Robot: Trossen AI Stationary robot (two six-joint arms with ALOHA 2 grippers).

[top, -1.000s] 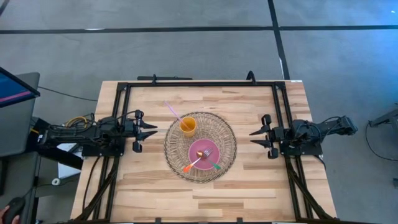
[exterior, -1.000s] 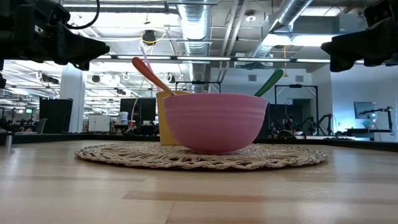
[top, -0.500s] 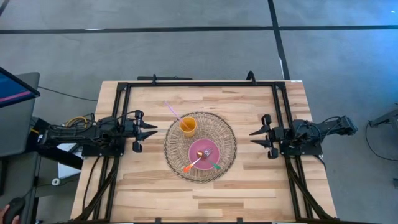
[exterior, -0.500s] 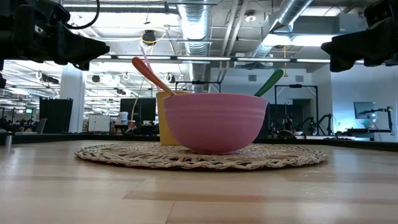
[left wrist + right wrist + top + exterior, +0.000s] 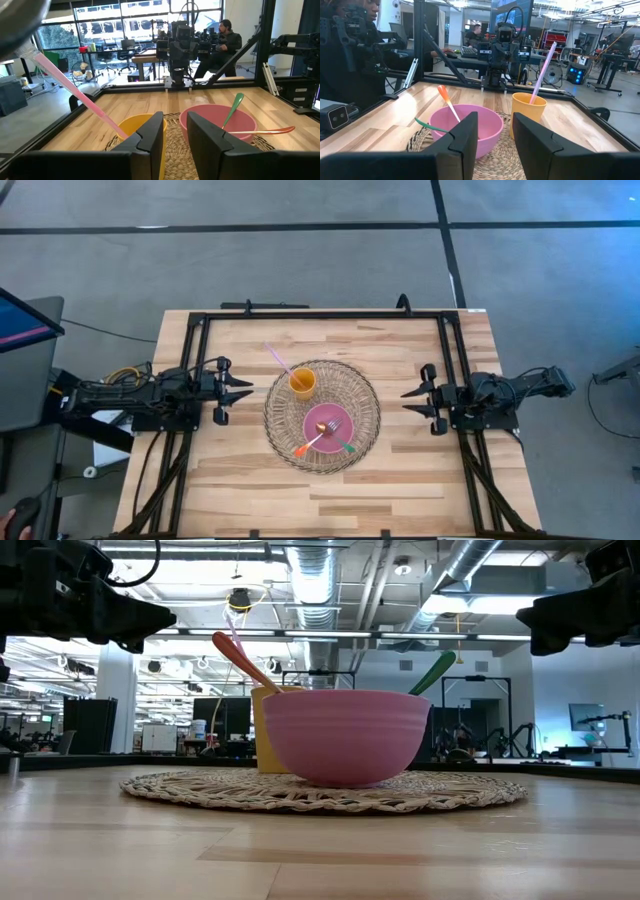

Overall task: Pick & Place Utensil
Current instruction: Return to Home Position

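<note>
A pink bowl [image 5: 325, 425] and a yellow cup [image 5: 303, 383] stand on a round woven mat [image 5: 360, 395] at mid-table. An orange-handled utensil [image 5: 306, 445] and a green-handled utensil [image 5: 345, 446] lean in the bowl, handles over its near rim. A pink utensil [image 5: 277, 358] stands tilted in the cup. My left gripper [image 5: 246, 388] hovers open left of the mat; my right gripper [image 5: 408, 399] hovers open right of it. In the left wrist view the cup [image 5: 135, 127] and bowl [image 5: 220, 120] lie ahead; the right wrist view shows the bowl [image 5: 455, 122] and cup [image 5: 530, 112].
A black frame [image 5: 320, 315] runs round the table's far, left and right sides. Bare wood [image 5: 320, 495] lies along the near edge and on both sides of the mat. A screen [image 5: 25, 320] stands off the table's left; people sit in the room beyond.
</note>
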